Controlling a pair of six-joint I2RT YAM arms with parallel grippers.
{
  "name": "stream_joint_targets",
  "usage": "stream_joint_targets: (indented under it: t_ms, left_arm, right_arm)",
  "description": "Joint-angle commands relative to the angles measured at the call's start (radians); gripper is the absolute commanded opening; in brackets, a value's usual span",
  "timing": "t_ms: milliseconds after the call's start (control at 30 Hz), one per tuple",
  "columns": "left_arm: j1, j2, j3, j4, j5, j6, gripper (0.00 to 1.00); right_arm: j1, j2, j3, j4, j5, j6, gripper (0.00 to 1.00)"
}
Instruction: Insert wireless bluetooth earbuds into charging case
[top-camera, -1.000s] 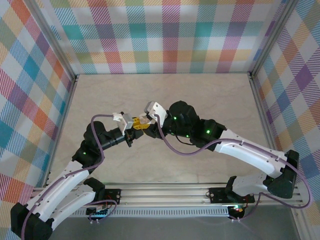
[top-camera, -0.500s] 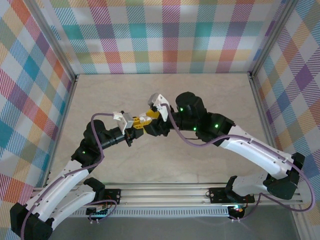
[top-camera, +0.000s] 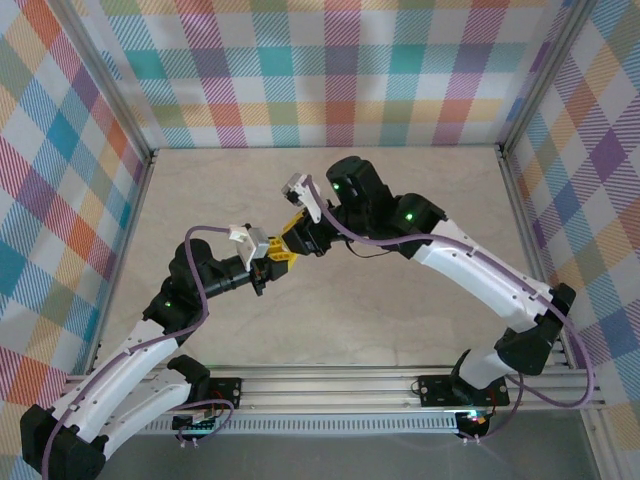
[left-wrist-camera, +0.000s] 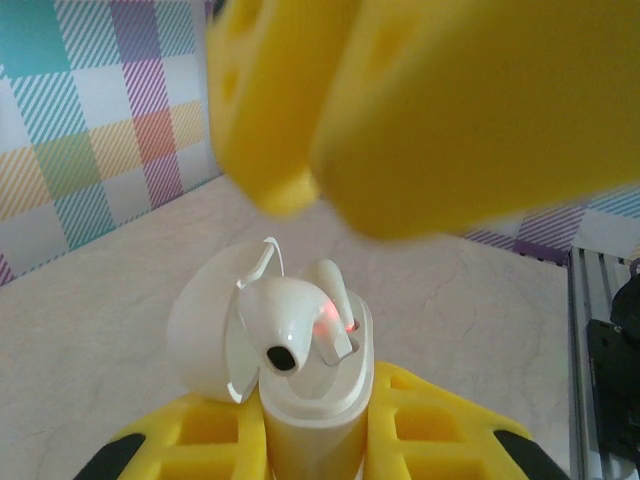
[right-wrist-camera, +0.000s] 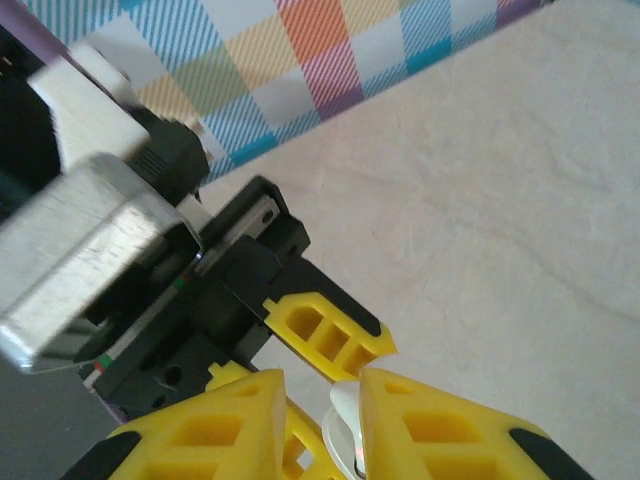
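The left arm (top-camera: 150, 340) stretches forward, its yellow-fingered left gripper (top-camera: 272, 258) clamped on the white rounded plastic charging case (left-wrist-camera: 315, 425). The right arm (top-camera: 470, 275) arches inward, its yellow-fingered right gripper (top-camera: 292, 238) just above that case, jaws narrowly apart.

Charging case (left-wrist-camera: 312, 420) between the left gripper (left-wrist-camera: 315, 455) fingers: white plastic, smooth, high gloss; its lid (left-wrist-camera: 200, 335) the same. Earbud (left-wrist-camera: 285, 322) at the case mouth: white glossy plastic with hard highlights. Fingers here and on the right gripper (right-wrist-camera: 320, 388): yellow plastic, matt, pocketed. Housing (right-wrist-camera: 90, 240) ahead of the right fingers: bare grey brushed metal. Tabletop (left-wrist-camera: 90, 330) beneath: pale stone-look, matt, faintly veined.
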Motion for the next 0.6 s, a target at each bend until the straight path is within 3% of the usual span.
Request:
stream_joint_targets:
  t_ms: [0, 567]
  left_arm:
    - [-0.009, -0.008, 0.037, 0.001, 0.033, 0.016, 0.00]
    - [-0.009, 0.017, 0.045, 0.009, 0.054, 0.024, 0.00]
  right_arm:
    - [-0.007, -0.002, 0.038, -0.042, -0.034, 0.005, 0.27]
    - [-0.013, 0.046, 0.079, -0.099, 0.005, -0.037, 0.22]
